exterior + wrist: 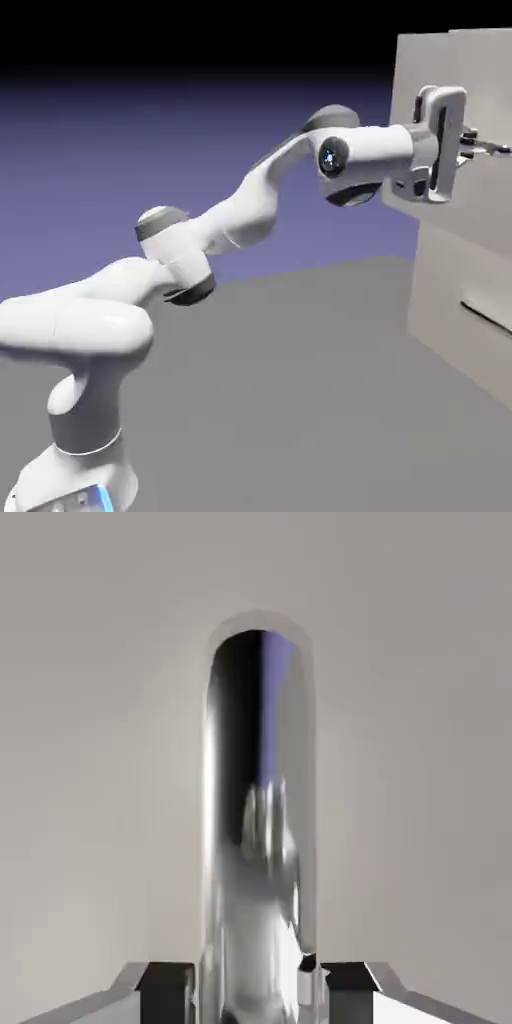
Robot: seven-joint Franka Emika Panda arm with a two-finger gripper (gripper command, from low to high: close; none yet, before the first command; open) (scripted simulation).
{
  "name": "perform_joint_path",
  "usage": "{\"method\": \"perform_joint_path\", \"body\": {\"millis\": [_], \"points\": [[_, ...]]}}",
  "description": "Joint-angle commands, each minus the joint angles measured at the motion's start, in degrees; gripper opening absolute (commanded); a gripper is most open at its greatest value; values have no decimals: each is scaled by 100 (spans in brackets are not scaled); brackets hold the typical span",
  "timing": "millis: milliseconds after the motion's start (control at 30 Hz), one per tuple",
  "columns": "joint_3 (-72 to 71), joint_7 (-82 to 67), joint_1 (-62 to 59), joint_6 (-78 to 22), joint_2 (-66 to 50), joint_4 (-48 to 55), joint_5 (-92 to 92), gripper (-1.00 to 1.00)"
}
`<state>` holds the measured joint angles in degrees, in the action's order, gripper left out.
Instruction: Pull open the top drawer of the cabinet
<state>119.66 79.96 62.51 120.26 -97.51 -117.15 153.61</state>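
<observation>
We see the cabinet rising at the right edge of the exterior view, a tall pale grey-beige box standing on the grey desk. The top drawer is its upper front panel, and the white arm stretches up from the lower left to meet that panel. The gripper sits right at the drawer front, at the height of the handle, which shows there only as a thin bar poking out past the hand. Below it on the cabinet, the lower panel carries its own thin dark bar, well apart from the hand.

In the hand view the pale drawer front fills the whole background. The handle appears as a shiny metal bar running up from the bottom edge to a rounded end above the middle, with the violet backdrop mirrored in it. The two dark fingers stand at either side of the bar at the bottom edge, set narrow: the right one touches the metal, the left one sits just beside it. We judge the fingers to be closed around the handle. We cannot tell from either view whether the drawer stands proud of the cabinet body.
</observation>
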Motion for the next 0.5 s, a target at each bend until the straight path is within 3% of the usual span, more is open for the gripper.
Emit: {"method": "perform_joint_path", "body": {"millis": [0,333,367,467], "points": [[23,-20,118,-95,-29,-207,-50,-100],[417,-250,1248,-955,-339,-2172,-569,-100],[417,-250,1248,-955,-339,-2172,-569,100],[565,-357,1556,-1085,-344,-2587,-801,100]]}}
